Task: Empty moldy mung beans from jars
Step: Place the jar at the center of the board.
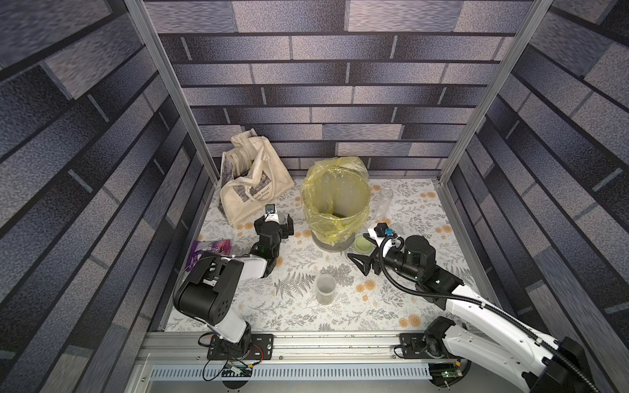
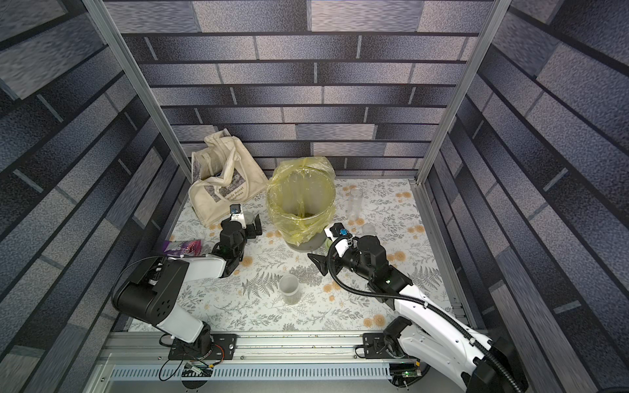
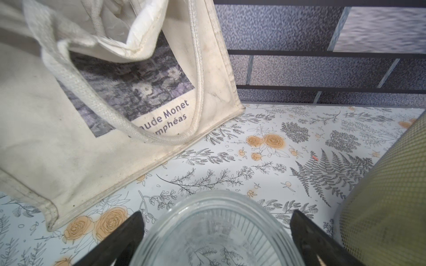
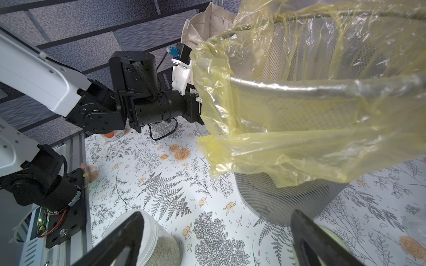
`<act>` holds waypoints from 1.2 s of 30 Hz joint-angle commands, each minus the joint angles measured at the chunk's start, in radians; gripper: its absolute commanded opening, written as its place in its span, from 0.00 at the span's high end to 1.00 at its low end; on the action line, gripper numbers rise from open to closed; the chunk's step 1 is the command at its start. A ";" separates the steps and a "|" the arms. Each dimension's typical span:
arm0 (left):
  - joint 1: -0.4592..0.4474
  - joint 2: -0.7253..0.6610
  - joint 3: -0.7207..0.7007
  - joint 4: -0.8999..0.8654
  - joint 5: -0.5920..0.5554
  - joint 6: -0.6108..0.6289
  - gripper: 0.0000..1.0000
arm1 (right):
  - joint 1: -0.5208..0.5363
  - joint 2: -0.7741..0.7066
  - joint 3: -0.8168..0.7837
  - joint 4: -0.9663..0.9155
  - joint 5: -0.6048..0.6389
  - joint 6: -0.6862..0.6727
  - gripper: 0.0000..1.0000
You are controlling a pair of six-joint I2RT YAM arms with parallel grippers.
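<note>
The yellow-lined grey mesh bin (image 1: 350, 197) stands on the worktop (image 1: 279, 313) between the cream canvas tote bag (image 1: 252, 180), left, and the tall slim clear jar (image 1: 384, 204), right. The short clear jar (image 1: 325, 289) stands before it.

Left arm (image 1: 218, 272): elbow folded high, forearm reaching toward back wall, wrist near level. Left gripper (image 1: 274, 222): near level, pointing away, jaws spread wide, both black fingers (image 3: 124, 237) in wrist view. Right arm (image 1: 476, 301): elbow folded out to the right, reaching in toward centre. Right gripper (image 1: 358, 264): near level, jaws wide apart.
</note>
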 commanded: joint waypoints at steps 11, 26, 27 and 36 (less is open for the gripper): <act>-0.034 -0.386 0.039 -0.484 -0.059 -0.216 0.00 | -0.007 0.008 0.071 -0.179 -0.037 0.025 0.03; -0.033 -0.644 0.048 -0.727 0.260 -0.205 0.00 | 0.053 0.054 -0.011 -0.013 -0.278 0.071 0.09; -0.031 -0.648 0.046 -0.721 0.268 -0.205 0.00 | 0.064 0.057 -0.013 -0.009 -0.274 0.073 0.09; -0.015 -0.644 0.045 -0.712 0.312 -0.235 0.00 | 0.168 0.115 -0.047 0.075 -0.196 0.092 0.08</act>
